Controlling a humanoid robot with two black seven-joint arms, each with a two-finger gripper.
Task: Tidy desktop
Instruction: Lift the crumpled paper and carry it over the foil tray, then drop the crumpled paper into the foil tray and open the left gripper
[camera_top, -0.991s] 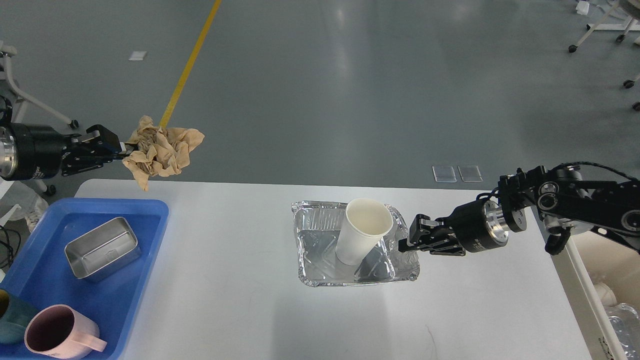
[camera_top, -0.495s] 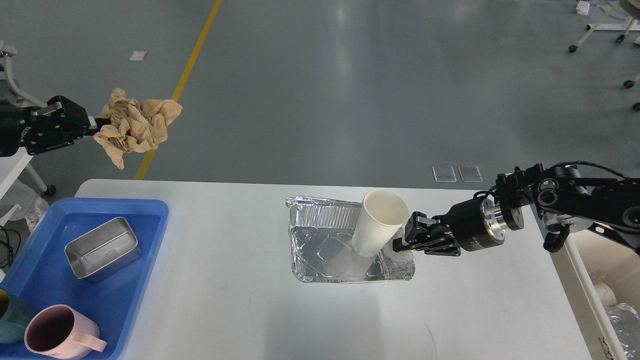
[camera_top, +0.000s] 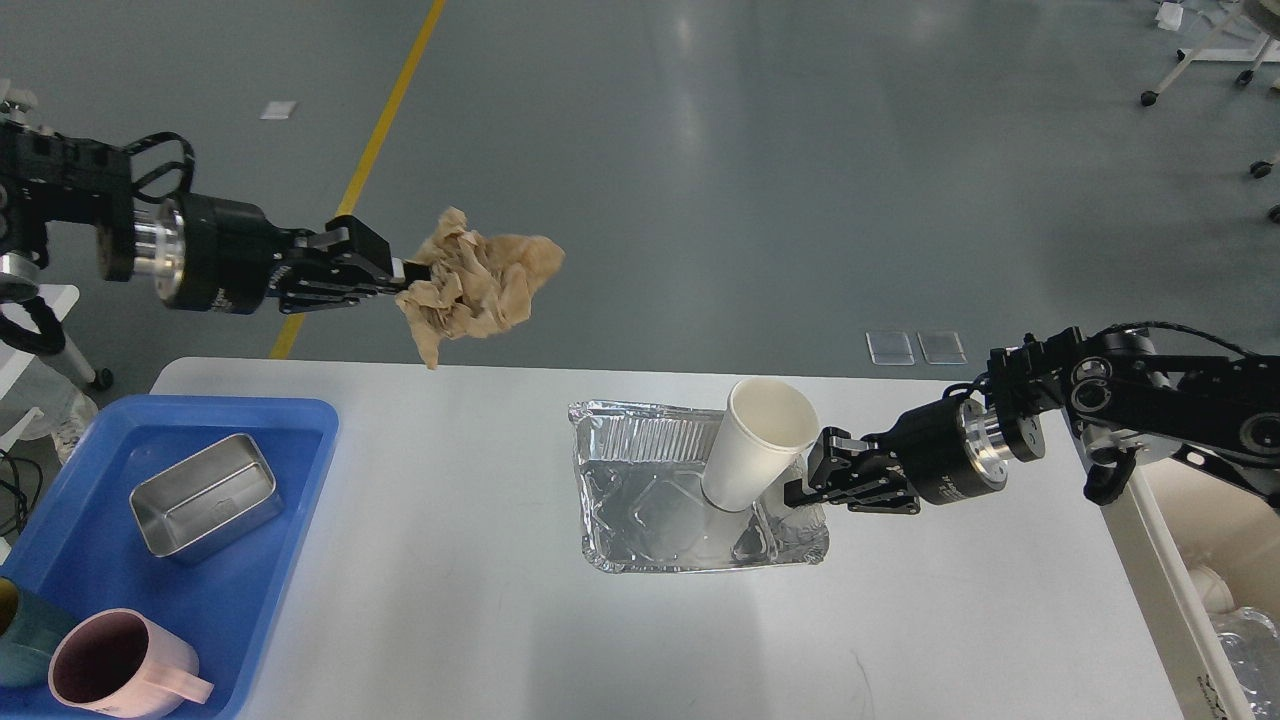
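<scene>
desktop (camera_top: 480, 600): foil tray (camera_top: 640, 500) held above mid, near edge open

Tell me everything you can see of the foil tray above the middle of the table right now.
The foil tray is a shallow rectangular dish of thin, crinkled, shiny aluminium with a rolled rim and ribbed walls. It is held up above the white desktop, roughly centred. A white paper cup stands tilted inside its right end. The right pincer holds the tray at its right rim beside the cup.
</scene>
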